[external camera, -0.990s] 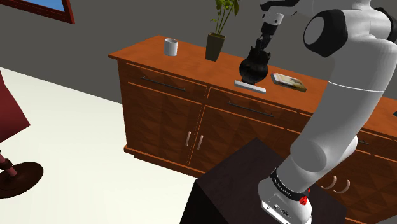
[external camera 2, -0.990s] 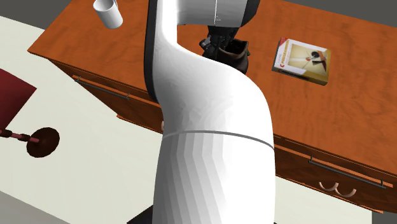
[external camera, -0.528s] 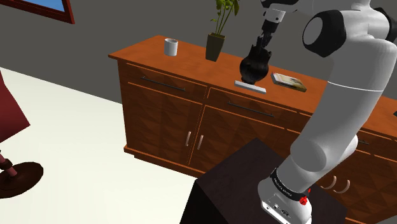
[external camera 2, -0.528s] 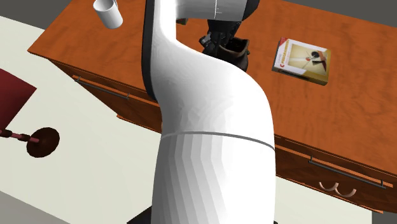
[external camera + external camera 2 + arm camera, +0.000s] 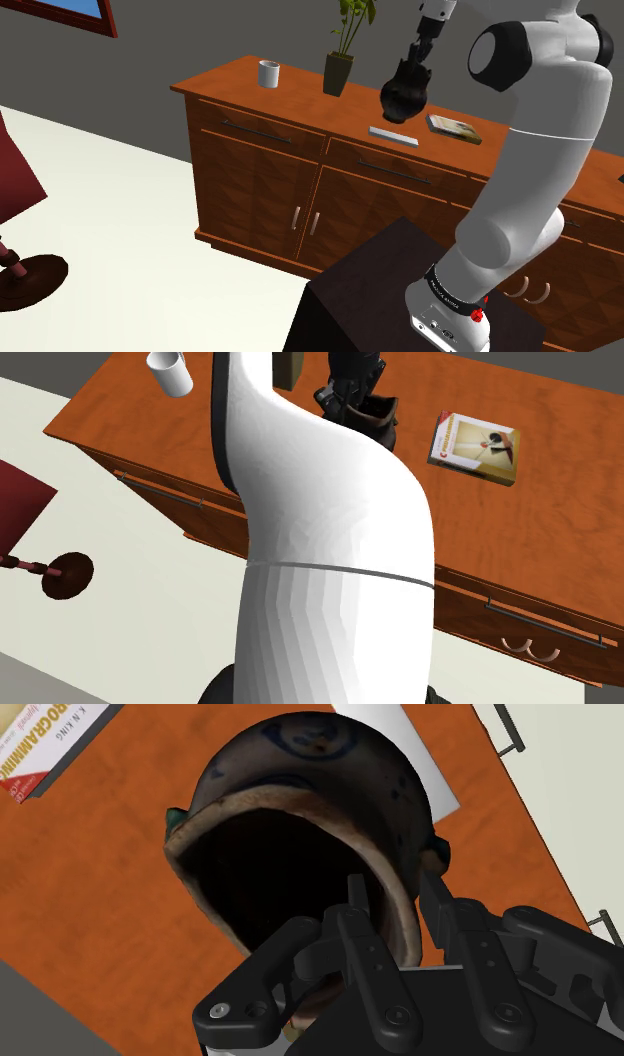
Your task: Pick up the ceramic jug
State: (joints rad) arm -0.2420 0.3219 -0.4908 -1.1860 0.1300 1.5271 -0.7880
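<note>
The jug (image 5: 403, 95) is a dark, round-bellied vessel with a wide mouth. It hangs in the air above the wooden sideboard (image 5: 290, 105), clear of the flat grey slab (image 5: 393, 134) beneath it. My black gripper (image 5: 412, 62) comes down from above and is shut on the jug's rim. In the wrist view one finger (image 5: 357, 894) is inside the mouth and the other outside, clasping the wall of the jug (image 5: 300, 804) at the gripper (image 5: 395, 894). From the second exterior view, the jug (image 5: 375, 420) peeks out behind my white arm.
A book (image 5: 453, 127) lies on the sideboard beside the slab. A potted plant (image 5: 340, 70) and a white mug (image 5: 268, 73) stand further toward the shoulder view's left. My stand (image 5: 380, 290) sits in front of the sideboard's drawers and doors.
The gripper has risen with the jug in it. The jug, which rested on the sideboard, now hangs above it.
</note>
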